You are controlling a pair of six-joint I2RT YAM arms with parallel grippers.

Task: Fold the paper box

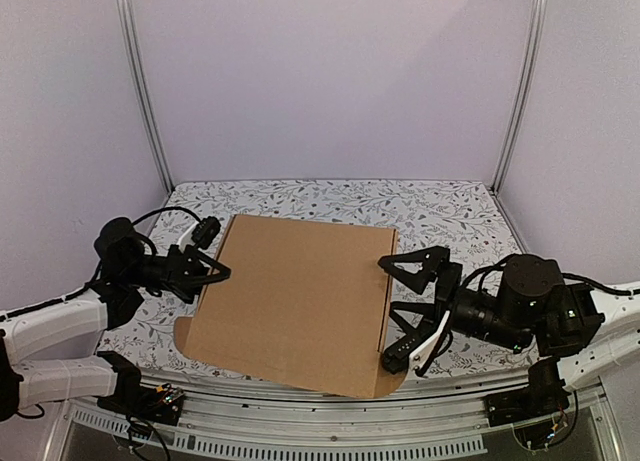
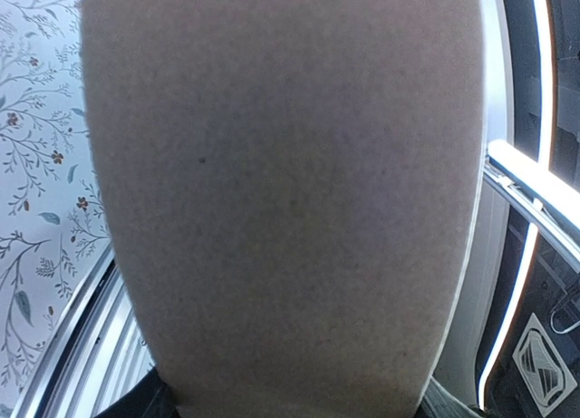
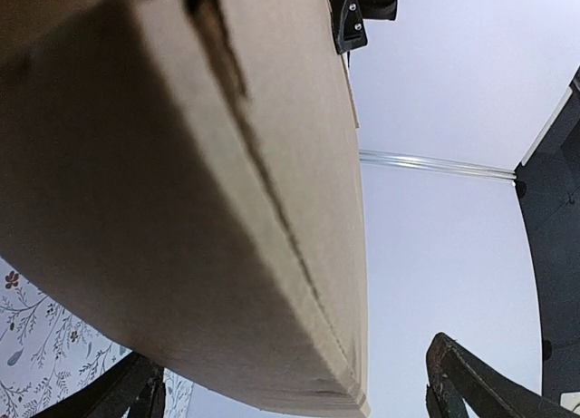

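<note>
The paper box [image 1: 300,301] is a plain brown cardboard slab held up above the table by my left gripper. My left gripper [image 1: 215,266] is at its left edge. In the left wrist view the cardboard [image 2: 290,200] fills the frame face-on, and only dark finger bases show, set apart at the two lower corners. My right gripper [image 1: 400,311] straddles the box's right edge with its jaws wide open. Its fingers [image 3: 462,382] stand well clear on either side of the cardboard side [image 3: 181,209], which shows a long crease.
A floral cloth [image 1: 330,196] covers the table. Metal frame posts [image 1: 150,111] stand at the back corners against pale walls. A metal rail [image 1: 330,431] runs along the near edge, just below the box's front corner.
</note>
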